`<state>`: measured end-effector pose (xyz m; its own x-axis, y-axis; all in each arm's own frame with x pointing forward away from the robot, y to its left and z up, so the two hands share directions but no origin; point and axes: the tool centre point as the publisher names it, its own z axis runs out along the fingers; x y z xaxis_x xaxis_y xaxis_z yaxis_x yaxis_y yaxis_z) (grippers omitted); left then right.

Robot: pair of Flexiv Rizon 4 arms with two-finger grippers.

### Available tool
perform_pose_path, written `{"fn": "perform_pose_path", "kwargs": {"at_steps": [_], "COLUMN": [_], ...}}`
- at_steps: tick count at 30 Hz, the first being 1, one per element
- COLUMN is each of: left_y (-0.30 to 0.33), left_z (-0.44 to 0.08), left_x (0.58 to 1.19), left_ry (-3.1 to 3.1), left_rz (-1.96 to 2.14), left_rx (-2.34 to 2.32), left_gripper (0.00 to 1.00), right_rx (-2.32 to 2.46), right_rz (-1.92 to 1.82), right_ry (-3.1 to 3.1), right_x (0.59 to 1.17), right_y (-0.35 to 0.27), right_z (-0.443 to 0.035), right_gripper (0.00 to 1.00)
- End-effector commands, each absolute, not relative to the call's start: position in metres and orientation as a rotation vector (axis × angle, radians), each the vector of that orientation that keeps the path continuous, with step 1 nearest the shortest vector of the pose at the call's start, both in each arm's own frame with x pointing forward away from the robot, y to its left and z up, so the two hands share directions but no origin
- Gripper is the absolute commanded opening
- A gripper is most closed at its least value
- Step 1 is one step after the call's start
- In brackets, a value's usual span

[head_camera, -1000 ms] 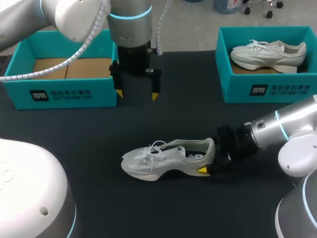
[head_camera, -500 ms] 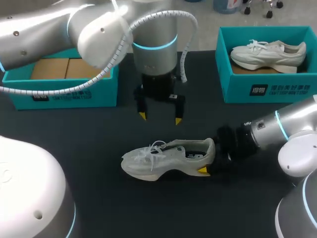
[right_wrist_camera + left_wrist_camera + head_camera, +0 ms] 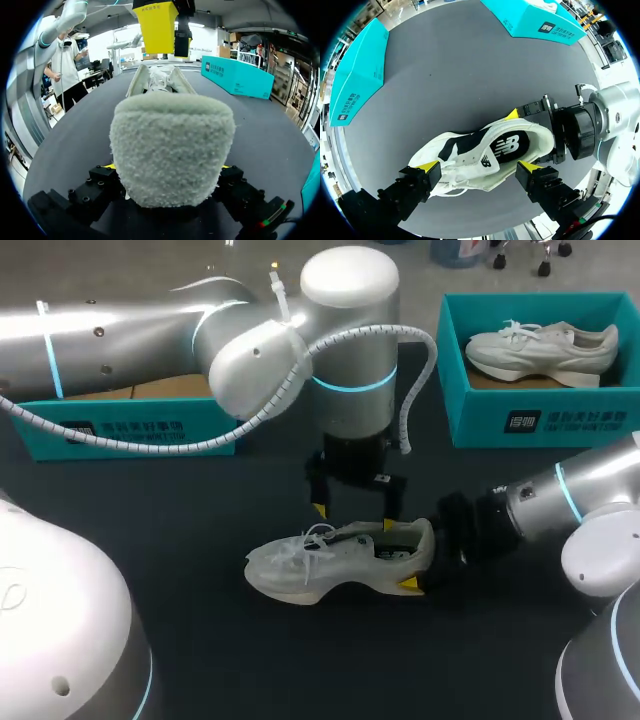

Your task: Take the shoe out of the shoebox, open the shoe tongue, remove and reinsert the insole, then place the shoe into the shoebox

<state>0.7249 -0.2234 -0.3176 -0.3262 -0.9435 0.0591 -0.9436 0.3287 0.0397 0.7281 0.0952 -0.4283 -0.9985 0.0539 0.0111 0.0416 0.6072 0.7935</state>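
Pale grey-white, the shoe (image 3: 320, 562) lies on its sole near the middle of the black counter (image 3: 180, 525), toe to the left and heel to the right. The right arm (image 3: 570, 502) comes in low from the right, and the right pincer (image 3: 422, 562) is clenched on the heel: the right wrist view shows the fuzzy heel collar filling the gap between its fingers, with a sliver of yellow at each side. The left arm (image 3: 150, 330) reaches in from the left past the middle and points straight down over the shoe. The left pincer (image 3: 354, 518) stands released, its two yellow tips spread wide just above the far edge of the shoe's opening. In the left wrist view the shoe runs across between those spread fingers, and it cannot be told whether either tip touches the upper. The dark insole (image 3: 510, 147) with white print lies inside the shoe, and the white laces (image 3: 318, 536) are bunched loosely over the forefoot. At the far left of the counter sits the teal left shoebox (image 3: 120, 432), largely covered by the left arm. At the far right stands the teal right shoebox (image 3: 540, 422), with a second shoe (image 3: 545, 345) of the same kind lying inside it, well apart from both pincers.
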Motion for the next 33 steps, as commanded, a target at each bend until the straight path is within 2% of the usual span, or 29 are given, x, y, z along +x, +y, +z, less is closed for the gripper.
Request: {"fn": "perform_pose_path", "kwargs": {"at_steps": [1, 33], "left_y": [-0.231, -0.226], "left_z": [-0.332, -0.377], "left_x": [0.727, 0.735], "left_ry": [-2.505, -2.580], "left_rz": [-0.038, -0.217], "left_rx": [1.807, 1.836], "left_gripper": [1.00, 1.00], "right_rx": [0.085, 0.085], "right_rz": [1.379, 1.379], "right_ry": [2.805, 2.805], "right_x": [0.727, 0.727], "right_y": [0.097, 0.097], "right_z": [-0.430, -0.430], "right_gripper": [0.00, 0.00]}}
